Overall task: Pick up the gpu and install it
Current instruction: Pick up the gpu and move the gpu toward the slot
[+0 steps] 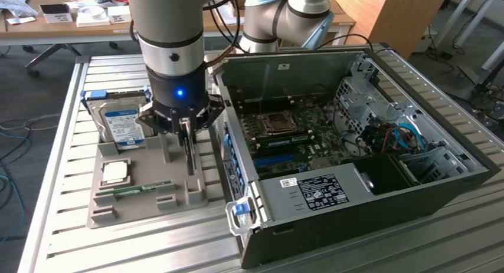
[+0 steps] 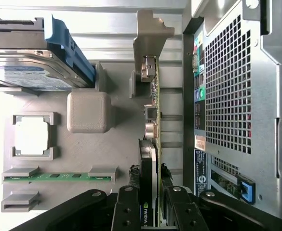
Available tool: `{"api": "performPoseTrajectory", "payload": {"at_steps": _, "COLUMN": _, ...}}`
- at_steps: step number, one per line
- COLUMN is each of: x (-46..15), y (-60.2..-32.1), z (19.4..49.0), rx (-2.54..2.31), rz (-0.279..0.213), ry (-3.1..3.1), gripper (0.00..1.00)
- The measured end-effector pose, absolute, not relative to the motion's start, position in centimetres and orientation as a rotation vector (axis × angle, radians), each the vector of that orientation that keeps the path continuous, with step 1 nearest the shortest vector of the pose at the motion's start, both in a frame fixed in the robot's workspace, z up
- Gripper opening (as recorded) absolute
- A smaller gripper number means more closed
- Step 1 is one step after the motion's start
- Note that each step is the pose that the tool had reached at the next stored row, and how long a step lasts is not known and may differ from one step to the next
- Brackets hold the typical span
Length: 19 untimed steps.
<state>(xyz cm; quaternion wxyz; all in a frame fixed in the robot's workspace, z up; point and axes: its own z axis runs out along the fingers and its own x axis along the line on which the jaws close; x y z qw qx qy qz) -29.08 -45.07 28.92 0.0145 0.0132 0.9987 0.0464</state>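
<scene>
The gripper (image 1: 183, 131) stands partly closed over the gpu (image 1: 190, 158), fingers (image 2: 127, 211) on either face of its upper edge and clamped on it. The card hangs on edge above the grey tray (image 1: 118, 217), between the hard drive (image 1: 122, 128) and the computer case (image 1: 315, 237). Such a thin hold could let the card pivot or slip on the way, and its bracket end may strike the case wall just beside it.

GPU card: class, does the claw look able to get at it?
Likely yes: the claw hangs directly over the upright GPU card; the hard drive and computer case stand clear either side.
</scene>
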Motion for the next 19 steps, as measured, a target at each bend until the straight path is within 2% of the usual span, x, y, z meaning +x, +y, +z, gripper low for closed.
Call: {"api": "performPoseTrajectory", "payload": {"at_steps": 19, "x": -29.1, "y": -45.1, "z": 30.3, "rx": 0.041, "rz": 0.144, "ry": 3.109, "gripper": 0.27}}
